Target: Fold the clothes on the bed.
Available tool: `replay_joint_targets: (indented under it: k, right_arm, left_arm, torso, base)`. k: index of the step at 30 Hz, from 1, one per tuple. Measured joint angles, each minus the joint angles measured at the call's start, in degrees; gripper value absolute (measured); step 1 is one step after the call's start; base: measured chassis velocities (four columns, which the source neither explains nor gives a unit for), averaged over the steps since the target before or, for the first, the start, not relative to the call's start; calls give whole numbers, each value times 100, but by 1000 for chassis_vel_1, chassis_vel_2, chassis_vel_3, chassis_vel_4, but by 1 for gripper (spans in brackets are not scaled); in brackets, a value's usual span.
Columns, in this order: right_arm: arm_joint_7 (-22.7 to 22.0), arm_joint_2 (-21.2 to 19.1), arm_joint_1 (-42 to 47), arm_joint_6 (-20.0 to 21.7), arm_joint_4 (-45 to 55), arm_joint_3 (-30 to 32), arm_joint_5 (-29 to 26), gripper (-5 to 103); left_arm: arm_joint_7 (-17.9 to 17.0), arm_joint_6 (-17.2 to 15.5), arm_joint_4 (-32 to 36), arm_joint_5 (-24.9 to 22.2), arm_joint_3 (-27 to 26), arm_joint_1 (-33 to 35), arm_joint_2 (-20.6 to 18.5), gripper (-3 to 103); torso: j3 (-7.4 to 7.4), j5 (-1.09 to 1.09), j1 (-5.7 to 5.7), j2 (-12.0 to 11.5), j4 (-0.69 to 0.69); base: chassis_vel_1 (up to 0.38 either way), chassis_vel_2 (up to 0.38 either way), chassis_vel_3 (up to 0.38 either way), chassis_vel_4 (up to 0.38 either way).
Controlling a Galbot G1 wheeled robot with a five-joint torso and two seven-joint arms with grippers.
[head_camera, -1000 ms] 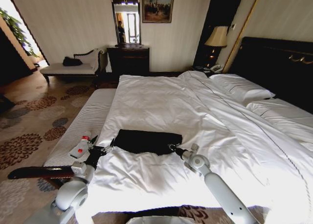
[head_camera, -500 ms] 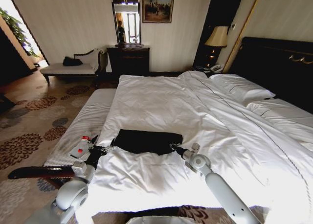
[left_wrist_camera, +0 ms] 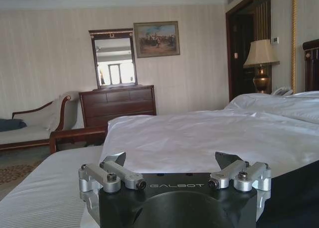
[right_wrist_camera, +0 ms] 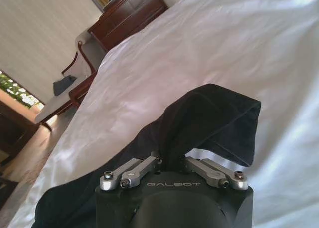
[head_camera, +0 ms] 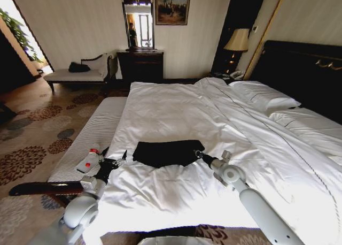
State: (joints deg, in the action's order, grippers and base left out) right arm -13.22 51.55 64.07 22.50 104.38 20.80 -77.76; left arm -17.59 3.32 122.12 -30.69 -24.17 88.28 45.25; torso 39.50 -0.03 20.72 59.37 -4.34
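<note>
T-shirt [head_camera: 167,152]: folded black strip, lower centre of head view, on the bed [head_camera: 176,111].
Right hand [head_camera: 199,154]: at the strip's right end, arm rising from lower right.
Right wrist view: fingers [right_wrist_camera: 144,164] pressed together, pinching a raised fold of T-shirt [right_wrist_camera: 209,116].
Left hand [head_camera: 121,158]: just left of the strip, apart from it.
Left wrist view: fingers [left_wrist_camera: 112,160] spread, nothing held.

Clothes [right_wrist_camera: 199,118] lettering hidden; bed [head_camera: 299,165] cut off at right.
</note>
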Motion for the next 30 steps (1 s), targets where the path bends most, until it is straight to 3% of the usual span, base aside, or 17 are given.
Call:
replay_joint_targets:
  k: [8, 15, 24, 30]
  right_arm:
    - [308, -579, 219, 29, -308, 557, -15, 5]
    - [587, -980, 144, -32, -894, 601, 205, 5]
    - [609, -915, -4, -66, -989, 418, 399, 5]
    - [465, -884, -169, -64, -544, 272, 460, 5]
  left_arm:
    - [-4, 0, -77, -9, 110, -117, 34, 100]
    - [6, 18, -125, -13, 123, -148, 58, 100]
    - [9, 26, -137, -29, 118, -166, 48, 100]
    - [16, 35, -151, -30, 107, -153, 65, 100]
  torso:
    - [0, 1, 0, 0, 1]
    - [0, 0, 0, 0, 1]
    - [0, 0, 0, 0, 0]
    - [0, -1, 1, 0, 0]
  base:
    - [0, 0, 0, 0]
    - [0, 0, 0, 0]
    - [0, 0, 0, 0]
    - [0, 0, 0, 0]
